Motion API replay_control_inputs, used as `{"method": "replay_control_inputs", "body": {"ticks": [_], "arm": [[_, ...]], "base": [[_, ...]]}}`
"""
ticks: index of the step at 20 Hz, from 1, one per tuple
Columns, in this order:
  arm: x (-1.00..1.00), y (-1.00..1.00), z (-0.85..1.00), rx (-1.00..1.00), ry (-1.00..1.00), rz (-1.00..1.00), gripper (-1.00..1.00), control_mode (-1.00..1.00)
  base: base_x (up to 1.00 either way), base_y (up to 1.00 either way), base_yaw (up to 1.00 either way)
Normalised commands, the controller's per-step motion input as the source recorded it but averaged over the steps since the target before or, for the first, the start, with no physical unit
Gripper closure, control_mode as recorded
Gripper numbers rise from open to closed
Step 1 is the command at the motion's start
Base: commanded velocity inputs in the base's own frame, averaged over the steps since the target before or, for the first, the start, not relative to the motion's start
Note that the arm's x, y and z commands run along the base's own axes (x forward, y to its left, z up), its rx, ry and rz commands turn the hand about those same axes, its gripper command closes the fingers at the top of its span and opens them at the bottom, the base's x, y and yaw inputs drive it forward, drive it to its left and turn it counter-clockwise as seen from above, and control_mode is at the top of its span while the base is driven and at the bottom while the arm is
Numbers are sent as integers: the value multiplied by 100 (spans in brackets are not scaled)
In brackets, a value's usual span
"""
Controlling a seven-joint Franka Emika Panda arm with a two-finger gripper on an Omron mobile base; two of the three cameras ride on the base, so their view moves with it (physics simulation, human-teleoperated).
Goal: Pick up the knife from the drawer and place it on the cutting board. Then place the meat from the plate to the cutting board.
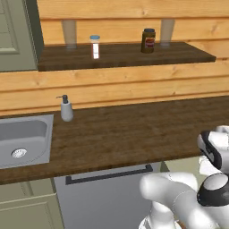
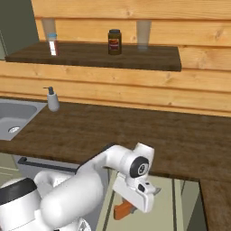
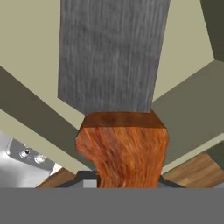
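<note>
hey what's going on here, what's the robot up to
The robot arm is reaching down below the dark wooden counter into the open drawer. Its gripper is shut on the knife, gripping the reddish-brown wooden handle, with the grey blade pointing away in the hand view. In the right base view part of the handle sticks out beside the hand. The knife is not yet on any board. On the counter a soap dispenser stands beside the sink, and two jars sit on the shelf above.

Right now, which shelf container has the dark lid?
The brown jar, squat and dark-lidded with a red label; the slim white bottle left of it has a blue cap.
</note>
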Motion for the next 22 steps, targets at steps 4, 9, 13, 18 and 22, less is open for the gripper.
{"method": "replay_control_inputs", "body": {"ticks": [4,9,13,18,22], "arm": [[-35,0,100,0,-8,-11,100,-100],[11,0,92,-1,-13,-8,100,-100],[31,-1,49,0,-7,0,100,-100],[37,0,22,0,-1,0,100,-100],[37,0,6,0,0,0,100,-100]], "base": [[0,0,0],[0,0,0],[0,0,0],[0,0,0],[0,0,0]]}}
